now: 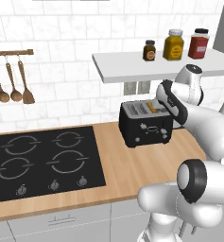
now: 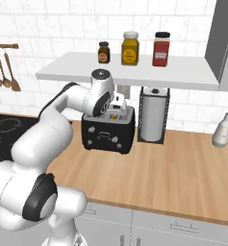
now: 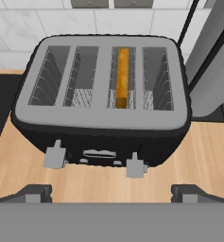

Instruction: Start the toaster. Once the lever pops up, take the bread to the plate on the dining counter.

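Toaster (image 3: 101, 101) fills the centre of my hand view: black boxy body, flat grey top w/ rounded corners, wire-lined slots. In the left base view it sits centre-right on the wood counter (image 1: 132, 175), against the white tiled wall, right of the black glass stovetop (image 1: 45, 163) w/ ring burners.

Counter is light wood grain w/ grey-white cabinet fronts below. A white slab shelf (image 2: 134, 72) hangs above the toaster in the upper part of the right base view, carrying three jars (image 2: 130, 48). A paper towel roll (image 2: 154, 114) in a dark wire holder stands just right of the toaster. Wooden spoons (image 1: 12, 82) hang on a rail, upper left of the left base view.

Arm: glossy white w/ dark joints, elbow bent, wrist turned down over the toaster's top.

Bread (image 3: 123, 75): thin edge-on, orange-brown crust, standing in the third slot from the left in my hand view, top edge showing above the slot.

Two grey levers (image 3: 54, 156) stick out of the front panel, a small slot-shaped button btwn them.

Gripper (image 3: 111, 193): dark tips at the bottom corners of my hand view, spread wide apart, nothing btwn them, hovering in front of the panel.
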Motion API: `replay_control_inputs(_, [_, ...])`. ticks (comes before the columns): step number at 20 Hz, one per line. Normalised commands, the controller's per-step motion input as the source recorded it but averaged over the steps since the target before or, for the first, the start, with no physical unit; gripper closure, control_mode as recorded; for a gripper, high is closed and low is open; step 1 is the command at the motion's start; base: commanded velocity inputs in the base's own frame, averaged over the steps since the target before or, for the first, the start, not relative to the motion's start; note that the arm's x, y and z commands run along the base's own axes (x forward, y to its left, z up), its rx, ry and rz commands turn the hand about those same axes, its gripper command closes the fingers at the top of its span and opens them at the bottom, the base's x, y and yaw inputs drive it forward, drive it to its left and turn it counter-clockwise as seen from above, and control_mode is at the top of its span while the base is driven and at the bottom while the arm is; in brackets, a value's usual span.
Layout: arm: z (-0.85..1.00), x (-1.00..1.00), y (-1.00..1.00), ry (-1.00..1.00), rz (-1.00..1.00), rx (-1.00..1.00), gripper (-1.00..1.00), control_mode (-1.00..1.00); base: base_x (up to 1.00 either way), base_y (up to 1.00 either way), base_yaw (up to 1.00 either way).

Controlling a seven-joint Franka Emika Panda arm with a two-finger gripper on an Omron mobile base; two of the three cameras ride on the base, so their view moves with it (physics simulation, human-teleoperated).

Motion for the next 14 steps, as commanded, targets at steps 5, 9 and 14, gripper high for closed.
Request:
replay_control_inputs(5, [0.0, 0.0, 0.0, 0.0, 0.0, 0.0, -1.0, -1.0, 0.0, 0.0, 0.0])
replay_control_inputs(9, [0.0, 0.0, 0.0, 0.0, 0.0, 0.0, -1.0, -1.0, 0.0, 0.0, 0.0])
replay_control_inputs(14, [0.0, 0.0, 0.0, 0.0, 0.0, 0.0, -1.0, -1.0, 0.0, 0.0, 0.0])
